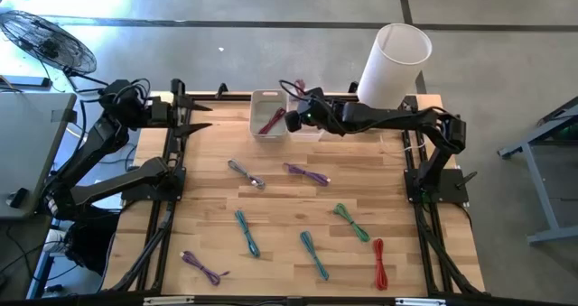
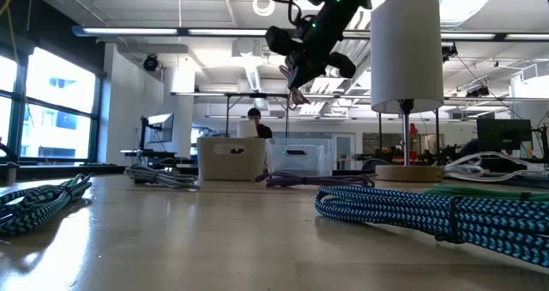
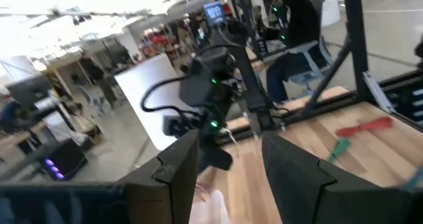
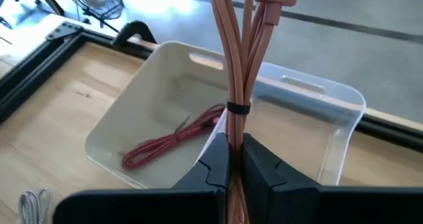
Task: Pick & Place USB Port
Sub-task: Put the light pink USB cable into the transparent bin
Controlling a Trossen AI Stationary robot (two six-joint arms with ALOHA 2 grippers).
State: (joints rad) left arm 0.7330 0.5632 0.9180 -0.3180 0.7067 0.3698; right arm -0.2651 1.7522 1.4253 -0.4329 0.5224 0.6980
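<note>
Hanging above the far end of the surface (image 1: 298, 198), the right pincer (image 4: 234, 159) pinched a bundled pink cable (image 4: 238, 72), its strands running lengthwise out past the fingers. The white bin (image 4: 112, 128), with a red cable (image 4: 173, 139) already inside, sat just below and slightly to one side; a clear bin (image 4: 344, 118) stood touching it. Everything turned on that offset, I'd say: release should come once the bundle hangs squarely over the chosen bin. The left pincer (image 3: 228, 168) was spread, empty, well apart.

A salmon-pink cable (image 4: 232, 65) hangs over a clear bin, beside a white bin (image 4: 119, 128) with a red cable (image 4: 173, 139) inside, on the pale wooden table (image 1: 271, 207)
</note>
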